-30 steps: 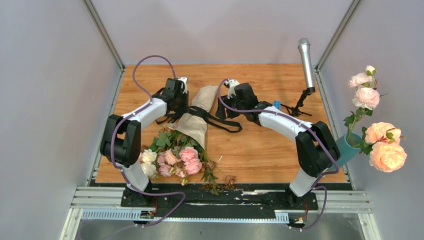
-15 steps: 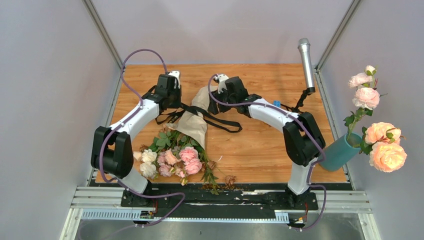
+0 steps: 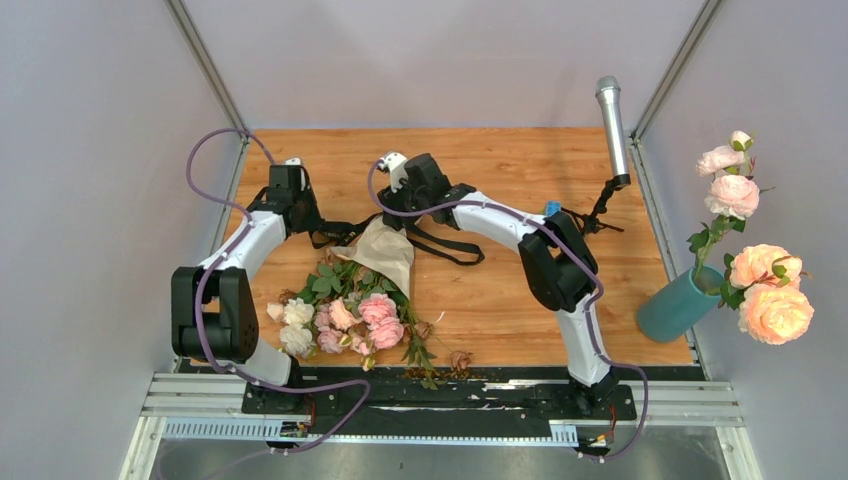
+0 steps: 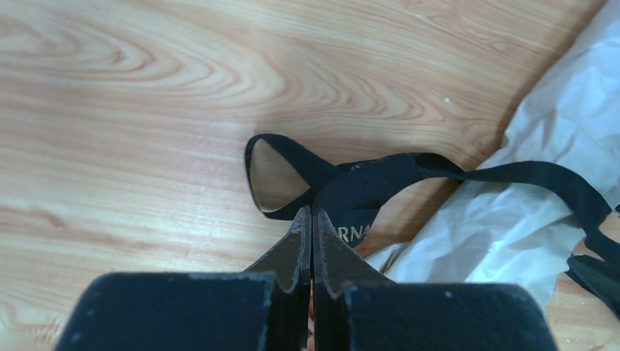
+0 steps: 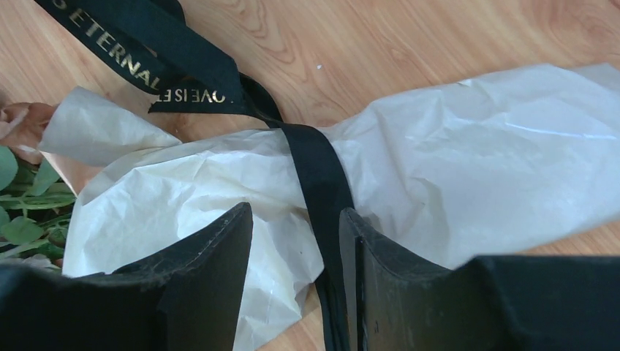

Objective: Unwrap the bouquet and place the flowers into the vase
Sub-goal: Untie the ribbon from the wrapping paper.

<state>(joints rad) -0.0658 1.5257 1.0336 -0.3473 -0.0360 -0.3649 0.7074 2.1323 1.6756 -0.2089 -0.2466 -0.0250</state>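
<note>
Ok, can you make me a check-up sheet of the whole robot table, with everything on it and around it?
Surface: wooden table, light wood grain.
Job's things: bouquet lies on its side, blooms toward the near edge, wrapped in tan paper tied with black ribbon; teal vase at the table's right edge holds large peach roses.
Clutter: silver microphone on a black stand, far right; dried bits by the near edge.
Grippers: left gripper jaws shut, apparently pinching the ribbon; right gripper jaws open, straddling the ribbon over the paper.
Cables: purple cable loops along each arm.
Surroundings: grey walls; metal rail in front.
</note>
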